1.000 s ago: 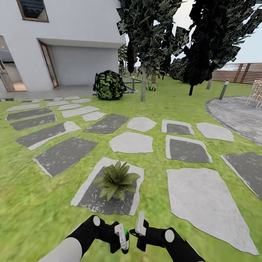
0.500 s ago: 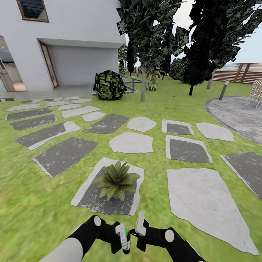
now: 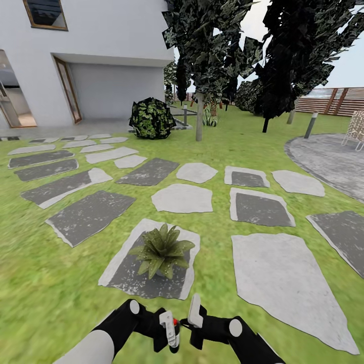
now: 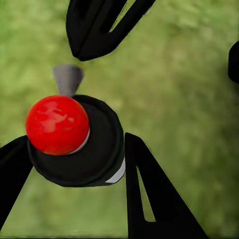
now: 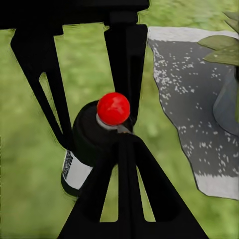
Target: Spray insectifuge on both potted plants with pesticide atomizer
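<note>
The pesticide atomizer is seen low in the head view, held upright between the two arms above the lawn, with its red tip uppermost. It is clamped in the left pincer, whose black fingers are pressed against both sides of the black cylinder in the left wrist view, where the atomizer is looked at from above and its red tip is shown as a glossy ball. A small grey nozzle is seen projecting from the cylinder just beyond the tip. The right pincer is placed just beside the atomizer, and in the right wrist view its fingers are seen close about the red tip and the dark body with a white label; whether they are pressed together on it or merely stand apart around it cannot be told. One potted plant, a low rosette of pointed green leaves, is set on a grey stepping stone directly ahead of the pincers and near them; part of its leaves and pot is caught at the edge of the right wrist view. Farther off, more stepping stones, a dark leafy bush, trees, a white house, a paved patio and a slatted wooden fence are seen.
</note>
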`<state>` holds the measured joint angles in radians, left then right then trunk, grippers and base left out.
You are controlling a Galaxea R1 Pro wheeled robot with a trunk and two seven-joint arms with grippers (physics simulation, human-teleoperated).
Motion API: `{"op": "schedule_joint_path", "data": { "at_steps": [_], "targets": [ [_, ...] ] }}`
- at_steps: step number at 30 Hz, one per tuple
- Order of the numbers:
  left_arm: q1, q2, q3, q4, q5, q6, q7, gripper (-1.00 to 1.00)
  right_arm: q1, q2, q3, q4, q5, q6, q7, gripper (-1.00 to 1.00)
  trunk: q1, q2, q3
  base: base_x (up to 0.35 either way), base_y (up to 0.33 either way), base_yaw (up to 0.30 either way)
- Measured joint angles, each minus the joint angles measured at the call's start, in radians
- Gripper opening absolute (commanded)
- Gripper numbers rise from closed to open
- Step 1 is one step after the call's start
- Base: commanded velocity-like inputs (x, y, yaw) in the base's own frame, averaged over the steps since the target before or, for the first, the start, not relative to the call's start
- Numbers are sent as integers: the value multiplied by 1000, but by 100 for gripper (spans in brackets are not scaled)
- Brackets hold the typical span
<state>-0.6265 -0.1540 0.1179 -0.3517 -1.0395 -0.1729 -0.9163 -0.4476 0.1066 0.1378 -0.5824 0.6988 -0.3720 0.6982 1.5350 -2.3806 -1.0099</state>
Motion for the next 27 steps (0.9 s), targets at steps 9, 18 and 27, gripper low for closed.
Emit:
{"op": "schedule_joint_path", "data": {
  "at_steps": [9,18,27],
  "targets": [
    [12,173,-6,-9,-14,1,-1,-100,0,-5,-1,5,0,-2,0,100,0,0,0,0,0,0],
    [14,308,21,-7,12,7,34,-100,0,-25,-6,16,-2,-4,-13,100,0,0,0,0,0,0],
    [144,273,302,1,378,0,536,-100,2,-61,-127,461,-94,-10,-765,100,0,0,0,0,0,0]
  ]
}}
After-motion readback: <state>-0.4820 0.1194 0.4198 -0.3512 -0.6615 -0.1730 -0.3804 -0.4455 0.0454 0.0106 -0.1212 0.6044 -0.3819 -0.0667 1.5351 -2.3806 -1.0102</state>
